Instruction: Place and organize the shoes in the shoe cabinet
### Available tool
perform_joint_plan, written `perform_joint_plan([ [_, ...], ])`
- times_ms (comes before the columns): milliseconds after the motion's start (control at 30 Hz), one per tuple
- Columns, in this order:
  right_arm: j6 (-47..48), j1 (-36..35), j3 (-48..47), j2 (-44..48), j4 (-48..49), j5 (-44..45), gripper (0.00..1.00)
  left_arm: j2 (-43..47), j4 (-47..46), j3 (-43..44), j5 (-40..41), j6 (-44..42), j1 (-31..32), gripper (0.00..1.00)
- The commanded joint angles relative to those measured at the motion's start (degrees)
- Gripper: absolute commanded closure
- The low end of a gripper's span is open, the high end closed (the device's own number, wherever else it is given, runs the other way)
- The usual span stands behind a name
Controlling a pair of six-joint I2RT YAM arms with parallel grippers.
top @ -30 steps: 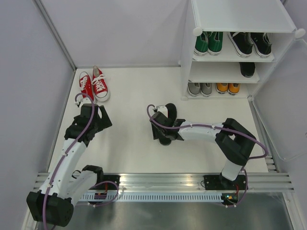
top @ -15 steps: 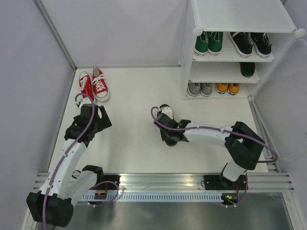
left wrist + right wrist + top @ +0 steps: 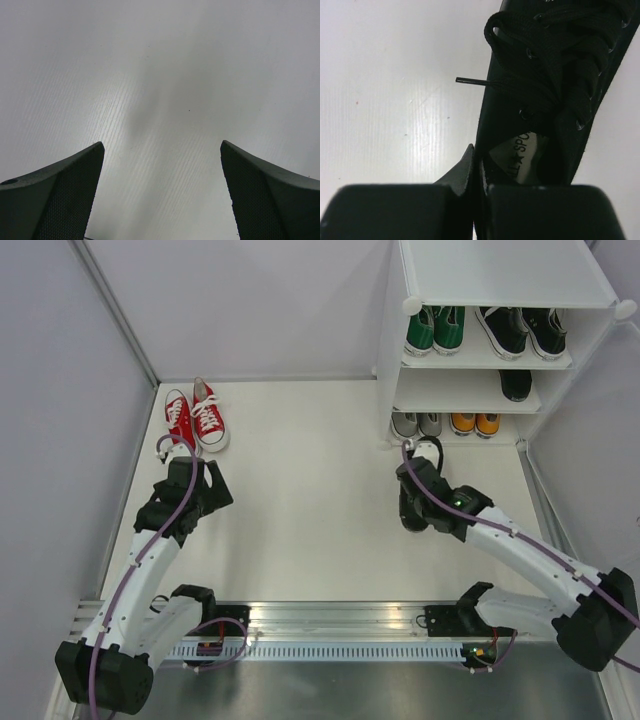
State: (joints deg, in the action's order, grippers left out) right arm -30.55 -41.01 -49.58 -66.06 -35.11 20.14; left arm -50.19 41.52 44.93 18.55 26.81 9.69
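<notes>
My right gripper point(image 3: 416, 498) point(image 3: 479, 166) is shut on the collar edge of a black shoe point(image 3: 545, 90), one finger inside and one outside. It holds this black shoe point(image 3: 409, 516) just in front of the shoe cabinet point(image 3: 500, 275), near its lower left corner. The cabinet holds green shoes point(image 3: 435, 330), a black pair point(image 3: 520, 330), a single black shoe point(image 3: 515, 386), grey shoes point(image 3: 416, 425) and orange shoes point(image 3: 474, 423). A red pair point(image 3: 195, 418) stands on the floor at the back left. My left gripper point(image 3: 186, 462) point(image 3: 162, 165) hangs open just in front of it, over bare floor.
Grey walls close in the white floor point(image 3: 290, 500) on the left and at the back. A metal rail point(image 3: 330, 625) carrying both arm bases runs along the near edge. The cabinet fills the back right corner.
My right gripper shut on the black shoe in the middle of the floor, then carried it right and back toward the cabinet. The left arm stayed still.
</notes>
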Motion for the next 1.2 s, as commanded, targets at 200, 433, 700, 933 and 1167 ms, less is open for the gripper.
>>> perform_joint_plan([
  [200,9.3,15.9,-6.7,11.3,-7.2,6.8,1.00,0.3,-1.9,-0.2,0.6,-2.1,-0.2,0.00],
  [433,17.6,30.9,-15.5,5.4,-1.9,-4.1,0.99,0.9,-1.8,-0.6,1.2,-2.0,-0.2,0.00],
  [700,27.8,34.9,-33.8,-9.2,-1.9,-15.0,0.99,0.5,-1.9,-0.5,1.1,-2.1,-0.2,0.00],
  [933,29.7,36.9,-36.2,-17.1,-0.8,-18.8,0.99,1.9,-1.9,-0.7,1.1,-2.0,-0.2,0.00],
  [1167,33.3,36.9,-37.6,-20.6,2.8,-17.8,1.00,1.8,-2.1,-0.5,-0.1,-2.2,-0.2,0.00],
])
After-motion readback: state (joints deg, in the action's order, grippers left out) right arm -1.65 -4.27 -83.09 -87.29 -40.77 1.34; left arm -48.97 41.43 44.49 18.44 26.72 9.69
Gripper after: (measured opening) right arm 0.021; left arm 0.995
